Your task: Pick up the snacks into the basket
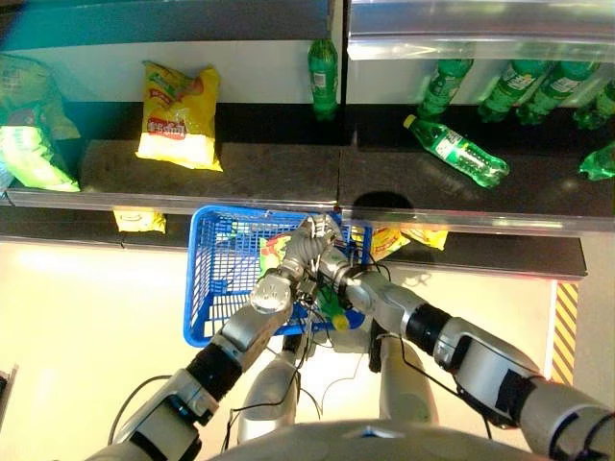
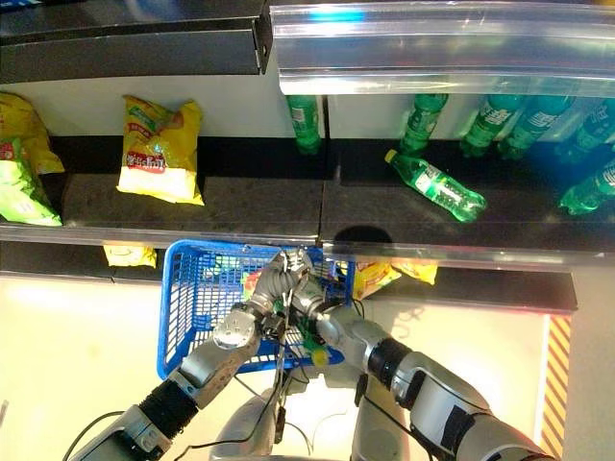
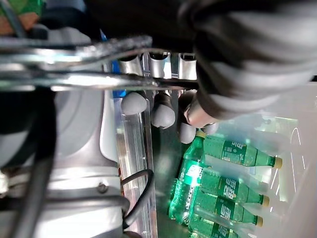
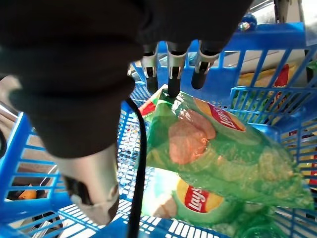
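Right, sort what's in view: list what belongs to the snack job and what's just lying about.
Job:
blue basket
green snack bag in the basket, under the right hand
yellow snack bag on the shelf
left hand at the basket

Lying about:
green bottles on the shelf

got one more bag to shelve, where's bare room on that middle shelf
Free: the dark shelf between the yellow snack bag and the upright green bottle, and its front strip left of the lying bottle. Crowded: the bottles at the right end, the green bags at the left end.
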Tool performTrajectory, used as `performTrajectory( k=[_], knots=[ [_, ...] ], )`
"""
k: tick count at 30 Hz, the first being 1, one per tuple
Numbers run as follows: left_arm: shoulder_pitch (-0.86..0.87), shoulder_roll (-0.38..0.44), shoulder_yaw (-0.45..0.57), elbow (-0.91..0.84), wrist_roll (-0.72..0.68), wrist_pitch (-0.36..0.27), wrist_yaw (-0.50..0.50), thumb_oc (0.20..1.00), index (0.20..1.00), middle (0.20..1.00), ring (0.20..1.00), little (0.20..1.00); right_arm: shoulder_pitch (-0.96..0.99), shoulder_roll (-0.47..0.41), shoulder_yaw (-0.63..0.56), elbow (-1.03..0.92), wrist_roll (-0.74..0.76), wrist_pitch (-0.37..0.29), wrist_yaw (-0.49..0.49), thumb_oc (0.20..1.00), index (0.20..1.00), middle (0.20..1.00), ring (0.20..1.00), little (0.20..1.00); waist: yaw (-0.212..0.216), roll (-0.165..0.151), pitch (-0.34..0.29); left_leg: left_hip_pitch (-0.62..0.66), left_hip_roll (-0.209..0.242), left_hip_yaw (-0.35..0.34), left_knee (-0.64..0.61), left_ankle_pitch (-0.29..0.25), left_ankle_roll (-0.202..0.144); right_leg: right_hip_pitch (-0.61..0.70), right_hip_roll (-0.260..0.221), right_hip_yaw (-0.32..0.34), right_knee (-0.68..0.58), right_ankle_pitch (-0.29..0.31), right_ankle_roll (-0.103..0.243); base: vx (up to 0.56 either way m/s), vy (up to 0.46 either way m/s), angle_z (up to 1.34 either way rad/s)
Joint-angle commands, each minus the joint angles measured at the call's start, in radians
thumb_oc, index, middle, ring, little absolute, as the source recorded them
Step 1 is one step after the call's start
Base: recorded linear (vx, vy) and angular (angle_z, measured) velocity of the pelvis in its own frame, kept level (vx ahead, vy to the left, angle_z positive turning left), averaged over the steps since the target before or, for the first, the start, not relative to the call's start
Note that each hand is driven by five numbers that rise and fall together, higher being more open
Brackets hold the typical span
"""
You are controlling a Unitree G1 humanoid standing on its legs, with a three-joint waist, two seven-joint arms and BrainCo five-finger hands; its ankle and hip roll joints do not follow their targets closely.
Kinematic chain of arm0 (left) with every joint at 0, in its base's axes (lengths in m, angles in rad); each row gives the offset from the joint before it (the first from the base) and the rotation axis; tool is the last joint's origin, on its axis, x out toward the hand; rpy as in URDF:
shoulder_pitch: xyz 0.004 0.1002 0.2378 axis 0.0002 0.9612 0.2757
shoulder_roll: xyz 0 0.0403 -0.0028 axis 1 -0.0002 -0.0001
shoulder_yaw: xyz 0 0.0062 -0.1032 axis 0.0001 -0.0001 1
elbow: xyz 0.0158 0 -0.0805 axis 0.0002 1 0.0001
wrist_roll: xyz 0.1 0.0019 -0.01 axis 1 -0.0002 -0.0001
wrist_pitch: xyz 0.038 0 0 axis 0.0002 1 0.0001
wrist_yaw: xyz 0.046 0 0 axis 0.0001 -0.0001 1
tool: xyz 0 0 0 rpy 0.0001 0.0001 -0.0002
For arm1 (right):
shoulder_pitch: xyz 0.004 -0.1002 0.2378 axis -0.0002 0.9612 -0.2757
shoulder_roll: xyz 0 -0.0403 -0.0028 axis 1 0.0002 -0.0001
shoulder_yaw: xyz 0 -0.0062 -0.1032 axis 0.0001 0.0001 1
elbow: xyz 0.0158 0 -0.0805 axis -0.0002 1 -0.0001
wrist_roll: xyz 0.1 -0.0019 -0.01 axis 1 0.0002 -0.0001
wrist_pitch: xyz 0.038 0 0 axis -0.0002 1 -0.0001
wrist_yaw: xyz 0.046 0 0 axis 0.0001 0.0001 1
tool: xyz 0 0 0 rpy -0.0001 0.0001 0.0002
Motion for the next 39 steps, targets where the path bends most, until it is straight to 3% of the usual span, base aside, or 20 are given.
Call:
performTrajectory(
  k=[1, 8, 15, 17, 20, 31, 34, 39],
  knots=[
    [-0.248, -0.087, -0.039, -0.247, 0.017, -0.174, -0.067, 0.200, 0.200, 0.200, 0.200, 0.200, -0.121, 0.126, -0.027, -0.051, 0.053, -0.081, -0.028, 1.000, 1.000, 1.000, 1.000, 1.000, 0.011, -0.050, -0.070, 0.099, -0.065, 0.007, -0.042, -0.103, 0.080, 0.058, -0.031, 0.088, -0.056, 0.003, 0.095, 0.00, 0.000, 0.00],
    [-0.234, -0.076, -0.028, -0.244, 0.020, -0.174, -0.070, 0.200, 0.200, 0.200, 0.200, 0.200, -0.108, 0.092, -0.047, -0.078, 0.060, -0.087, -0.033, 1.000, 1.000, 1.000, 1.000, 1.000, 0.010, -0.058, -0.075, 0.105, -0.063, 0.011, -0.040, -0.108, 0.081, 0.059, -0.029, 0.091, -0.054, 0.004, 0.097, 0.00, 0.000, 0.00],
    [-0.202, -0.032, 0.038, -0.245, 0.078, -0.168, -0.054, 0.200, 0.200, 0.200, 0.200, 0.200, -0.005, -0.095, -0.128, -0.305, 0.114, -0.120, 0.000, 1.000, 1.000, 1.000, 1.000, 1.000, -0.010, -0.075, -0.084, 0.112, -0.058, 0.024, -0.040, -0.114, 0.082, 0.061, -0.028, 0.095, -0.054, 0.004, 0.101, 0.00, 0.001, 0.00],
    [-0.165, -0.013, 0.094, -0.252, 0.082, -0.167, -0.037, 0.200, 0.200, 0.200, 0.200, 0.200, 0.082, -0.191, -0.227, -0.452, 0.165, -0.134, -0.001, 1.000, 1.000, 1.000, 1.000, 1.000, -0.024, -0.082, -0.085, 0.116, -0.056, 0.033, -0.040, -0.116, 0.080, 0.062, -0.024, 0.099, -0.054, 0.005, 0.103, 0.02, 0.004, -0.01],
    [-0.151, -0.007, 0.111, -0.256, 0.084, -0.168, -0.028, 0.200, 0.200, 0.200, 0.200, 0.200, 0.131, -0.217, -0.266, -0.478, 0.201, -0.141, -0.003, 1.000, 1.000, 1.000, 1.000, 1.000, -0.027, -0.083, -0.088, 0.118, -0.054, 0.036, -0.041, -0.117, 0.079, 0.062, -0.021, 0.103, -0.056, 0.005, 0.104, 0.01, 0.003, -0.02],
    [0.029, 0.085, 0.325, -0.227, 0.141, -0.184, 0.002, 0.200, 0.200, 0.200, 0.200, 0.200, 0.441, -0.400, -0.486, -0.697, 0.392, -0.205, 0.096, 1.000, 1.000, 1.000, 1.000, 1.000, -0.062, -0.089, -0.119, 0.149, -0.040, 0.062, -0.049, -0.127, 0.070, 0.088, -0.001, 0.117, -0.075, 0.004, 0.107, 0.04, 0.005, -0.08],
    [0.101, 0.091, 0.395, -0.190, 0.127, -0.188, -0.007, 0.200, 0.200, 0.200, 0.200, 0.200, 0.555, -0.408, -0.592, -0.714, 0.462, -0.212, 0.112, 1.000, 1.000, 1.000, 1.000, 1.000, -0.073, -0.088, -0.137, 0.162, -0.036, 0.072, -0.051, -0.129, 0.066, 0.105, 0.006, 0.121, -0.089, 0.006, 0.108, 0.05, -0.005, -0.06],
    [0.200, 0.091, 0.478, -0.103, 0.154, -0.205, -0.033, 0.200, 0.200, 0.200, 0.200, 0.200, 0.685, -0.333, -0.769, -0.654, 0.585, -0.212, 0.112, 1.000, 1.000, 1.000, 1.000, 1.000, -0.088, -0.078, -0.169, 0.185, -0.030, 0.085, -0.060, -0.133, 0.063, 0.147, 0.017, 0.124, -0.133, 0.014, 0.106, 0.05, -0.008, -0.15]
  ],
)
